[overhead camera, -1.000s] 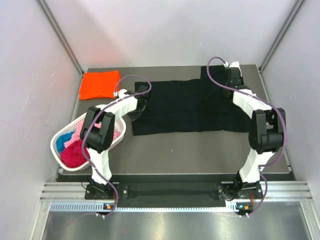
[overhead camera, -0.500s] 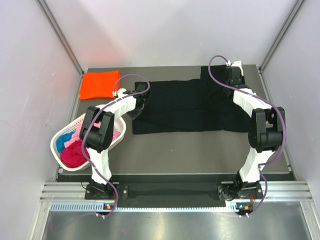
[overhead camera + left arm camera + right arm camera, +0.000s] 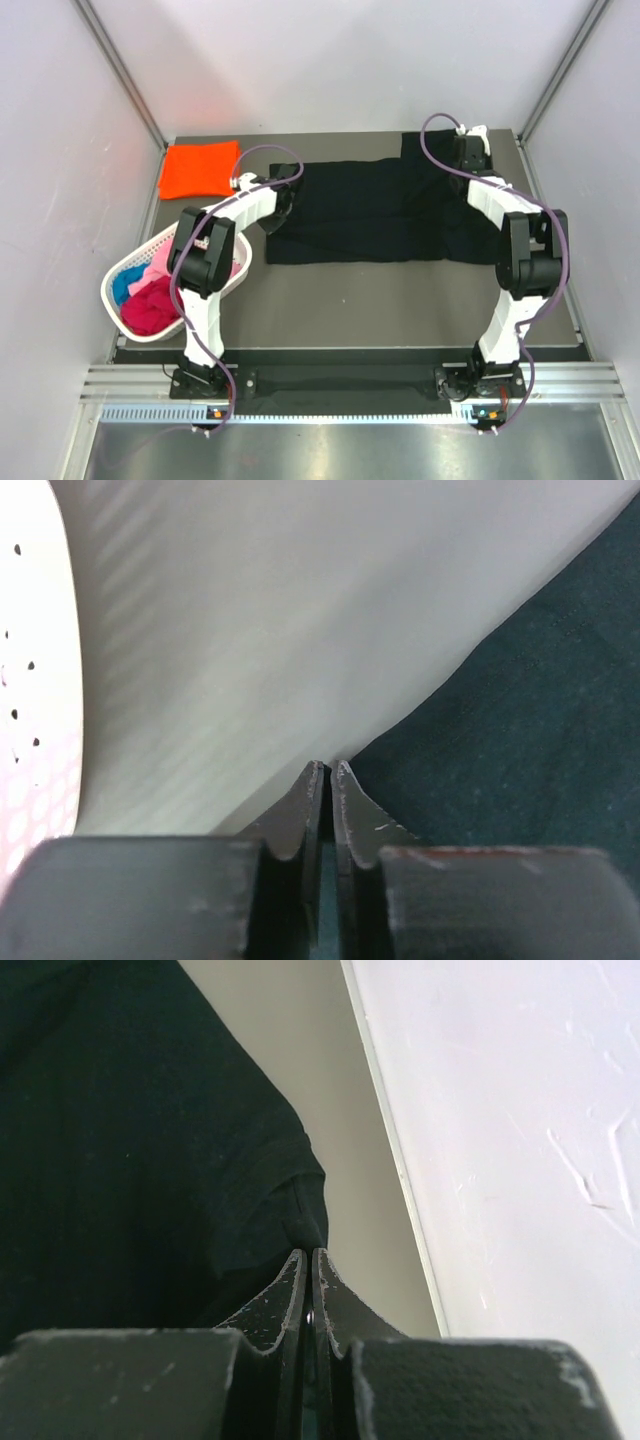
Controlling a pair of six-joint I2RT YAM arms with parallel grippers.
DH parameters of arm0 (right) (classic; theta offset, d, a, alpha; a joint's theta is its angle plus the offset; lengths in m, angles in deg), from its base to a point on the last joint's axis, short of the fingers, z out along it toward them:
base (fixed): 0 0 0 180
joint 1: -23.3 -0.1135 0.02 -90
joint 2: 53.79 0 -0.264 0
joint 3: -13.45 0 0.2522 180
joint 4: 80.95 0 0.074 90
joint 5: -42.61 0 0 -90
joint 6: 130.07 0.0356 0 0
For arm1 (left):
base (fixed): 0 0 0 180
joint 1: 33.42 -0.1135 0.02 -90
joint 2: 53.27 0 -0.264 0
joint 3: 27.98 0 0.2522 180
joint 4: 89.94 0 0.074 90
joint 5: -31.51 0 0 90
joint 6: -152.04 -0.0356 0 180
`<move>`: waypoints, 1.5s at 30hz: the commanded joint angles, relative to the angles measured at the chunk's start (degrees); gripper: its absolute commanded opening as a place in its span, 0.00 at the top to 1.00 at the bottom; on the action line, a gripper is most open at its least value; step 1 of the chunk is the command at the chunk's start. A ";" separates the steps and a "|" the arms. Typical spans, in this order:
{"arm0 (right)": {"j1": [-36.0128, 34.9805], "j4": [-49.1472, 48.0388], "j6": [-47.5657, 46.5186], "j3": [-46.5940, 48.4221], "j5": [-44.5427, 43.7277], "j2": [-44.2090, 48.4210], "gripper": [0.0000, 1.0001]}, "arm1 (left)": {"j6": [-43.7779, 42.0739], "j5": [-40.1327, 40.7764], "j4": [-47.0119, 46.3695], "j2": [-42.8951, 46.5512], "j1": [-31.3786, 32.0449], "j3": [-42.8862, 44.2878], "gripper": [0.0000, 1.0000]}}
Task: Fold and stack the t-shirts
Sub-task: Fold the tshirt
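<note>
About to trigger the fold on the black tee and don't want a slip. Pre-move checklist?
1. Grip of left claw, shut on the black t-shirt at its left edge: ok.
2. Grip of right claw, shut on the far right sleeve: ok.
3. Black t-shirt folded in half lengthwise on the table: ok.
4. The orange t-shirt folded and lying apart from the black one: ok.
5. The basket clear of the black t-shirt's near left corner: ok.

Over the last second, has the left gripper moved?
Yes. The left gripper has shifted away from the basket, toward the far edge of the table.
</note>
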 commanded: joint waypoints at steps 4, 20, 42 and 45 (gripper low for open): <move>0.52 0.21 2.29 5.18 2.42 -1.77 0.98 | -2.19 4.52 5.02 -1.07 -0.59 6.93 0.59; 7.60 35.56 39.44 2.16 24.21 12.09 0.57 | -31.28 -26.32 -12.98 22.92 4.06 -14.67 0.53; 29.52 20.71 46.68 -21.96 36.10 17.74 0.55 | -30.76 -22.20 -17.38 14.94 4.50 -24.35 0.50; 29.87 17.64 46.16 -23.37 35.92 17.04 0.55 | -30.93 -20.97 -17.56 13.62 4.50 -24.08 0.50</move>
